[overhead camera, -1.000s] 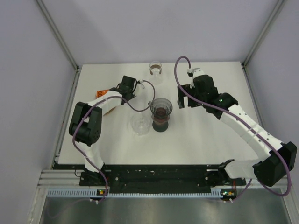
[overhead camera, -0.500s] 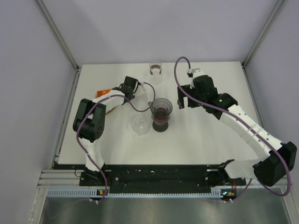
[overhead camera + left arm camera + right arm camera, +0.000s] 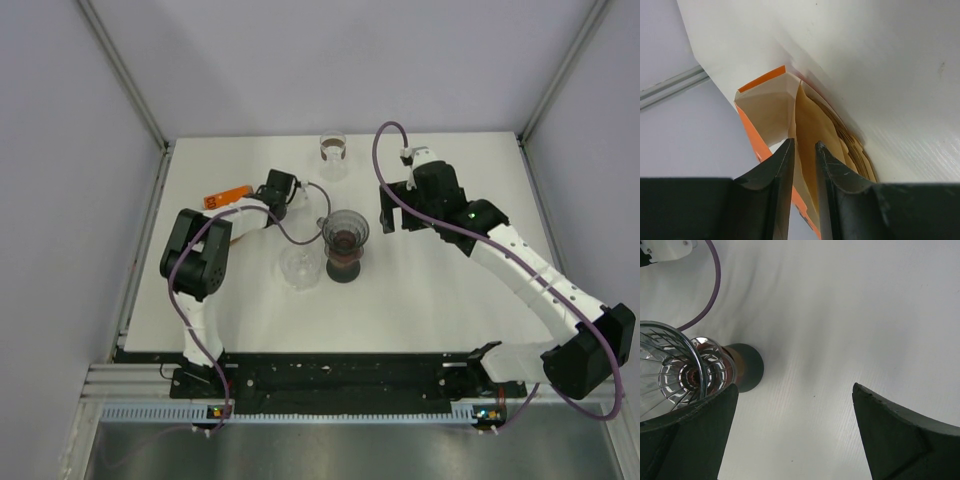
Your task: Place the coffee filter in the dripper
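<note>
Left arm swung in toward the orange packet (image 3: pixel 226 198), far left of the dripper (image 3: pixel 345 232); filter pick-up in hand.
Left gripper (image 3: pixel 804 145): jaws narrowed to a slit around a brown coffee filter (image 3: pixel 815 125) edge in the packet; firm hold cannot be told. Dripper: bare, mid-desk (image 3: pixel 430 290). Right gripper (image 3: pixel 795 435), just right of it: spread wide, holding nothing. Next, by judgement: pinch one sheet, draw out, carry right.

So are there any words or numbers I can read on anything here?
Only a little can be read, something like 'CO'.
The orange filter packet shows those letters on its orange side, the brown filters are blank, and the dripper and the far glass show no label.
</note>
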You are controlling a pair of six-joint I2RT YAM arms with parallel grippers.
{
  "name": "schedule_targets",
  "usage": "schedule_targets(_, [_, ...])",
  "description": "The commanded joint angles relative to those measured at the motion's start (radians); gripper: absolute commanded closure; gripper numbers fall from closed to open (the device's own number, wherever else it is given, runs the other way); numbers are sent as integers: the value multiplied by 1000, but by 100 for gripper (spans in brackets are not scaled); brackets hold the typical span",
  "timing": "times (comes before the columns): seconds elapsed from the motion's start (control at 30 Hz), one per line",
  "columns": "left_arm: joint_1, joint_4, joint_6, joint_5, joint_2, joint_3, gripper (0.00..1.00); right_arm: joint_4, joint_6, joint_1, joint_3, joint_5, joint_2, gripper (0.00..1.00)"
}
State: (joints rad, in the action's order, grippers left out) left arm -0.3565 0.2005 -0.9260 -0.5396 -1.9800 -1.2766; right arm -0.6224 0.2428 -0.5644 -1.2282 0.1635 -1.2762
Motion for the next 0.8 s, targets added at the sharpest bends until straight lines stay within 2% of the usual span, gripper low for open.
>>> schedule_targets(0.0, [1,-107,-51,-46,-26,14,72,20,-10,11,-7,-2,12,4])
schedule_targets(0.17, [1,-235,-106,-100,-33,36,79,20,-13,11,-7,-4,20,4])
schedule_targets(0.27, [-1,-231,-88,-96,-23,34,100,20,-16,11,-7,-2,24,4])
schedule_targets(0.37, [1,-205,-22,-86,1,19,100,18,-14,11,-14,-1,29,4])
schedule_targets(0.6, [5,97,251,1,89,-124,100,9,-17,11,-39,4,34,4])
schedule_targets(0.77, [7,210,383,65,171,-193,100,7,-19,11,-53,5,41,4])
